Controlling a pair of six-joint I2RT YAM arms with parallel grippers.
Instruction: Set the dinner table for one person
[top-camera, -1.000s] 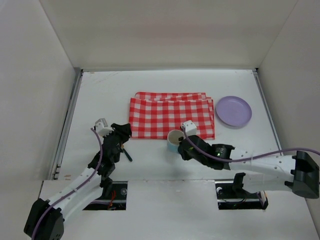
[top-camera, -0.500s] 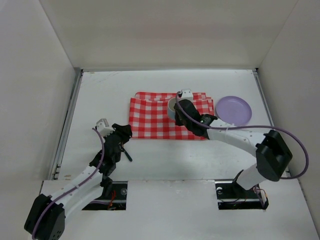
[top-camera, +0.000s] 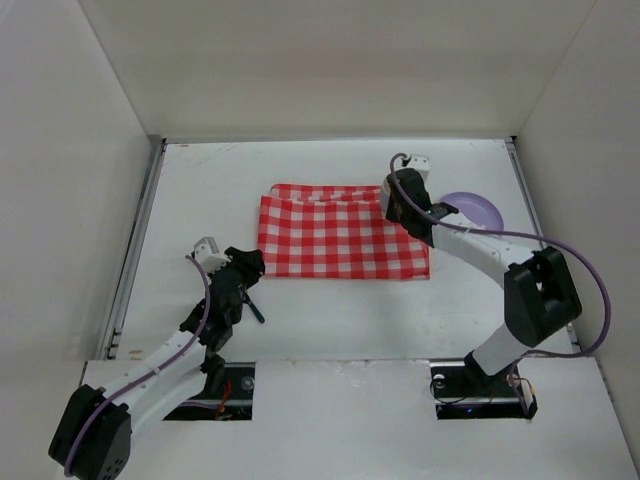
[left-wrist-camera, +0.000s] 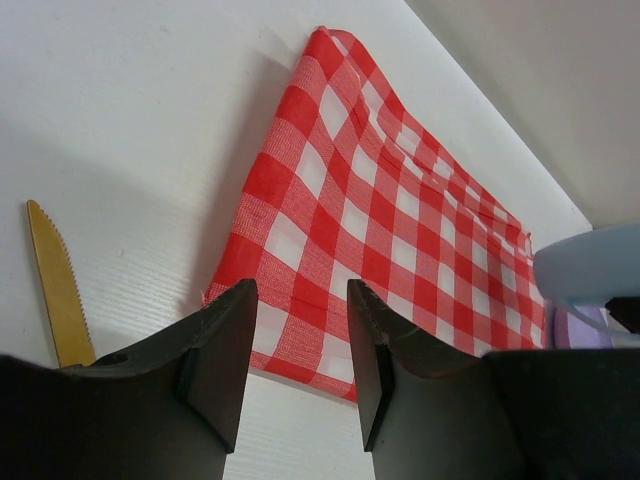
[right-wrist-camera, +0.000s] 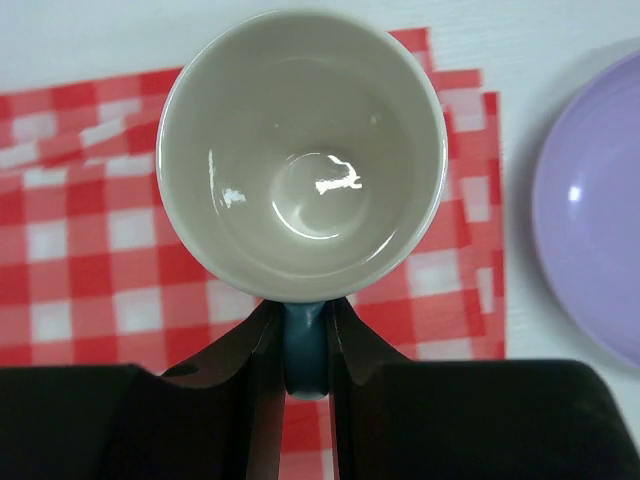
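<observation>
Since half a second ago, the right arm has carried the cup (right-wrist-camera: 300, 150) from the middle of the cloth (top-camera: 335, 235) out to its far right corner. The left arm has stayed where it was.

The dinner table (top-camera: 200, 190) lies flat and white under everything. It starts at the arm bases and goes back to the far wall. Its long side seems to go from left to right. The thin grey rails (top-camera: 140, 235) run near to far along its left and right edges.

Nearest, the left arm leans forward and low from its base. The left gripper (left-wrist-camera: 298, 295) points at the near left corner of the cloth. Its two black fingers are apart and hold nothing. A yellow knife (left-wrist-camera: 58, 290) with little teeth lies on the table just left of them, with its tip pointing away.

The red and white cloth lies in the middle of the table, with its long side going left to right.

Farther back, the right arm bends at the elbow and reaches far out. The right gripper (right-wrist-camera: 305, 340) pinches the blue handle of the cup tight. The cup stands upright with its mouth up. Its cream inside is bare and shiny. You cannot tell if it touches the cloth.

Just to the right sits a purple plate (top-camera: 478, 208), flat on the table, with its face bare.
</observation>
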